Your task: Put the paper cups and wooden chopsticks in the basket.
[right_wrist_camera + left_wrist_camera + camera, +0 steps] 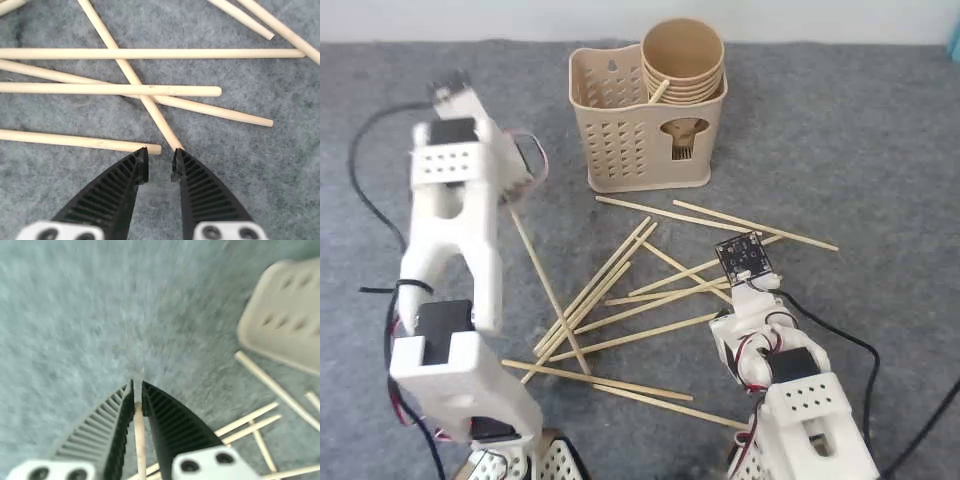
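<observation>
The beige slotted basket [638, 130] stands at the back of the grey mat, with a stack of paper cups [683, 58] and one chopstick in its right compartment. Several wooden chopsticks [620, 290] lie scattered and crossing in front of it. My left gripper [137, 386] is shut on one chopstick [138, 432] well above the mat; in the high view it sits at the left [517, 185], at the far end of a long stick [548, 290]. My right gripper [159, 161] hovers slightly open just short of two chopstick ends [165, 135], holding nothing.
The basket's corner [285, 315] lies a short way from my left gripper. The right arm [790, 390] stands at the front right with black cables beside it. Bare mat lies to the right of the basket and at the far left.
</observation>
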Tool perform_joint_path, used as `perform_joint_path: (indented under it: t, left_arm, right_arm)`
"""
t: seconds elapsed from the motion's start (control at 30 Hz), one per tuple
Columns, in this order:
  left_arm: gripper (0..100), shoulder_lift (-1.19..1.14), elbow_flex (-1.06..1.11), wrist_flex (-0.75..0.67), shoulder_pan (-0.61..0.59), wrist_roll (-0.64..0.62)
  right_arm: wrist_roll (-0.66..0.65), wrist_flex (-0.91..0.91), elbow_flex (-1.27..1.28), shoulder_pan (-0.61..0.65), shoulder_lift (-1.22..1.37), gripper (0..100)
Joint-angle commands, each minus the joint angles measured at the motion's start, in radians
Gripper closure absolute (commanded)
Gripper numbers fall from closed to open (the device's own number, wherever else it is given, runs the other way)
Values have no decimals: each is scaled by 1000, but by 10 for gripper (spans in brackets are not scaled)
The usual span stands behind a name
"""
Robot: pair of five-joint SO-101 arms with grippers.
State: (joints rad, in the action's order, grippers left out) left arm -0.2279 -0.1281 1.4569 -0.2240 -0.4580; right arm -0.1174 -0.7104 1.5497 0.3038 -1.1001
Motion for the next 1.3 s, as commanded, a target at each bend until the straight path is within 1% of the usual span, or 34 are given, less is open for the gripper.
perform_joint_path:
  t: [0.0,0.13,0.27,0.4,0.5,0.67,0.8,0.93,1.1,1.27]
  left_arm:
    - [989,9,-383,155,-38,104]
    - [989,9,-760,265,-38,204]
    - [989,9,-1104,290,-29,276]
    - [989,9,-1348,292,3,338]
    - [989,5,-1461,267,23,368]
    - [989,-2,-1497,115,69,348]
    - [989,-2,-1498,14,100,201]
    - [989,-2,-1495,-84,146,103]
    - [989,-6,-1489,-180,209,84]
    - [989,-66,-1468,-275,232,86]
  right_arm:
    - [-15,19,-6,-4,-21,908]
    - [-17,19,-8,-4,-21,908]
    - [-17,21,-8,-4,-21,908]
    - [-15,21,-8,-5,-21,908]
    - [-14,21,-8,-5,-21,908]
    - [-11,21,-8,-4,-21,908]
    - [-11,21,-6,-4,-21,908]
    - [-11,21,-6,-4,-21,908]
    - [-11,21,-6,-5,-21,908]
    - [-11,21,-6,-5,-21,908]
